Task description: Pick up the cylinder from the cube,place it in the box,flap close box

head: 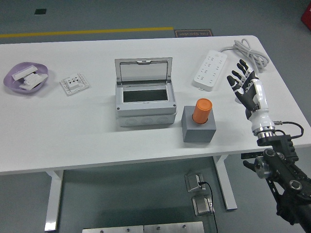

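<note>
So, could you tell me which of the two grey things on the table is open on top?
The grey box: its hinged lid stands up behind a dark, empty opening. The grey cube beside it is solid, carrying the orange cylinder.

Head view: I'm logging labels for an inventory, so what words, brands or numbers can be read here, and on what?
Floor mat beyond the table's far edge: light lettering, too small and blurred to read.
Power strip, box, cylinder, cube, wall socket plate: no readable text.
</note>
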Controlling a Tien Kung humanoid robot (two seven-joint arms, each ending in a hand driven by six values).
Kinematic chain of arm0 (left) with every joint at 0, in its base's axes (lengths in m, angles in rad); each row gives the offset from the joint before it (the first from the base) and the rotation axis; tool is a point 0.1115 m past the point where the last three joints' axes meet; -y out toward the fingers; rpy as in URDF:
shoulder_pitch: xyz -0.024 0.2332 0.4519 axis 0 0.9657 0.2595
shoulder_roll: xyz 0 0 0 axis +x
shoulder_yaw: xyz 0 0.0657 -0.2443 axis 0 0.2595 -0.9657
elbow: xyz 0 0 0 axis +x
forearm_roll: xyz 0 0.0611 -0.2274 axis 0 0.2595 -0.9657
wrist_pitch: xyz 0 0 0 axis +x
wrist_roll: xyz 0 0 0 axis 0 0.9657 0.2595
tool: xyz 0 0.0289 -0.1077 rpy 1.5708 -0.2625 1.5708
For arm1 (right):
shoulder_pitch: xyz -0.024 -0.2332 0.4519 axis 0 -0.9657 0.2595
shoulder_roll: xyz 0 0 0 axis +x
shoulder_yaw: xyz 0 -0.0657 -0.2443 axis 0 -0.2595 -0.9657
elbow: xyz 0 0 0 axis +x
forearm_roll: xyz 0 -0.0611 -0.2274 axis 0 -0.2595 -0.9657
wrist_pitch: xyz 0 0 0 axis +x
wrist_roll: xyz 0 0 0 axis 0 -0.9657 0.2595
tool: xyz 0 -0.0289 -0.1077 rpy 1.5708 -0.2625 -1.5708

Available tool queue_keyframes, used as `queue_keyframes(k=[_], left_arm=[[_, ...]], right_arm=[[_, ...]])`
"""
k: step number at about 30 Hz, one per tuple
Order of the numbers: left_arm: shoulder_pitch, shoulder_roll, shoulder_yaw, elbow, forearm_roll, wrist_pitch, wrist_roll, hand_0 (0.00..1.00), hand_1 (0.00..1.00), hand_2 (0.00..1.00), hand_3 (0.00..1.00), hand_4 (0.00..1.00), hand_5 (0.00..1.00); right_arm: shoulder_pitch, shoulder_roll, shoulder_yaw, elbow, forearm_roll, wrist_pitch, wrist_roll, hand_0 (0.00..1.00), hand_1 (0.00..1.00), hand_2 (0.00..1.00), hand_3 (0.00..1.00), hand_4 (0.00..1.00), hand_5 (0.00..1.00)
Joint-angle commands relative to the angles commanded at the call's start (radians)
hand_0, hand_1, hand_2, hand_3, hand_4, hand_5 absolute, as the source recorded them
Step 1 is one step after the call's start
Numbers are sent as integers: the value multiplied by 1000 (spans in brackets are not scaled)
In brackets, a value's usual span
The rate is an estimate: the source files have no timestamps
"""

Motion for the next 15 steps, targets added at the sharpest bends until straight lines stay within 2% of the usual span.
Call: queue_keyframes(k=[3, 4, 9, 10, 15], left_arm=[[-8, 0, 35, 0, -36, -2, -9, 631, 645, 607, 612, 661, 255], [-10, 0, 44, 0, -45, -4, -10, 630, 645, 607, 612, 661, 256], [-11, -5, 61, 0, -57, -14, -11, 630, 645, 607, 612, 661, 256], [-11, -6, 62, 0, -57, -15, -12, 630, 645, 607, 611, 661, 255], [-10, -4, 58, 0, -54, -17, -14, 630, 645, 607, 611, 661, 255]], right_arm=[[22, 8, -46, -33, -10, 3, -4, 835, 875, 916, 907, 991, 804], [30, 12, -59, -45, -15, 4, -4, 841, 874, 912, 904, 998, 888], [50, 12, -91, -73, -25, 8, -8, 841, 874, 912, 904, 998, 888], [51, 10, -91, -73, -26, 8, -8, 842, 874, 910, 904, 998, 861], [42, -5, -81, -62, -36, 7, -9, 842, 874, 910, 904, 998, 861]])
